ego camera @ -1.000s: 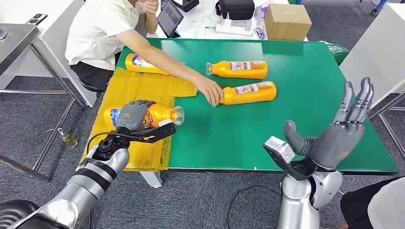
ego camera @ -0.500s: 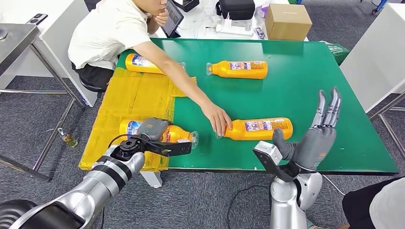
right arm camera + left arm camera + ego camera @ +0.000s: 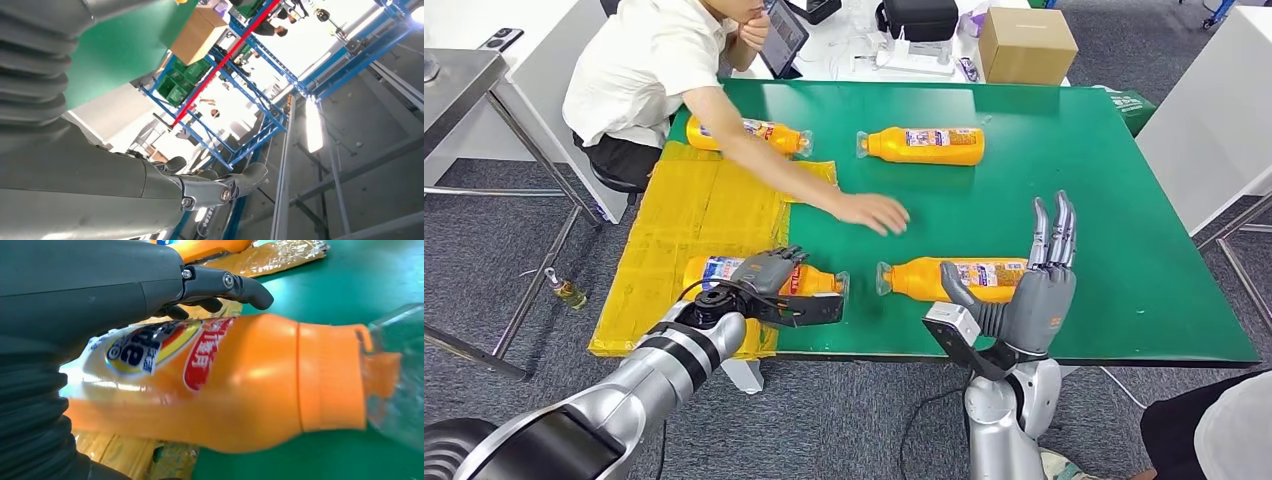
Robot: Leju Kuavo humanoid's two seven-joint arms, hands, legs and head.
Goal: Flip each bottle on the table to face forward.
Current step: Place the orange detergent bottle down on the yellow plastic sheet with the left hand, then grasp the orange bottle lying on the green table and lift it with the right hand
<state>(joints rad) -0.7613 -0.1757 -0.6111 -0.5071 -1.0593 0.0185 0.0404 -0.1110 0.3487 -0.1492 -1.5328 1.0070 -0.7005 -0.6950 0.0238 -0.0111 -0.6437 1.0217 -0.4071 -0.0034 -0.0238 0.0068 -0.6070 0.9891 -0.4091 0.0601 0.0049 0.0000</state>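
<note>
- L hand [image 3: 769, 272] grips near-left bottle [image 3: 724, 272], lying on yellow sheet [image 3: 694, 205].
- R hand [image 3: 1034, 290] wide, fingers up, beside near-centre bottle [image 3: 969, 277].

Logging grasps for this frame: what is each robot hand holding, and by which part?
The left hand grips an orange bottle around its labelled body, cap end free. The right hand is open, holding nothing.

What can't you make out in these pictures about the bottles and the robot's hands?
- Orange plastic bottle near the table's front edge: in the head view, the right hand hides part of it.
- Orange plastic bottle under the left hand: label print is blurred in the left wrist view.
- Orange bottle at the far left: the person's arm crosses it.
</note>
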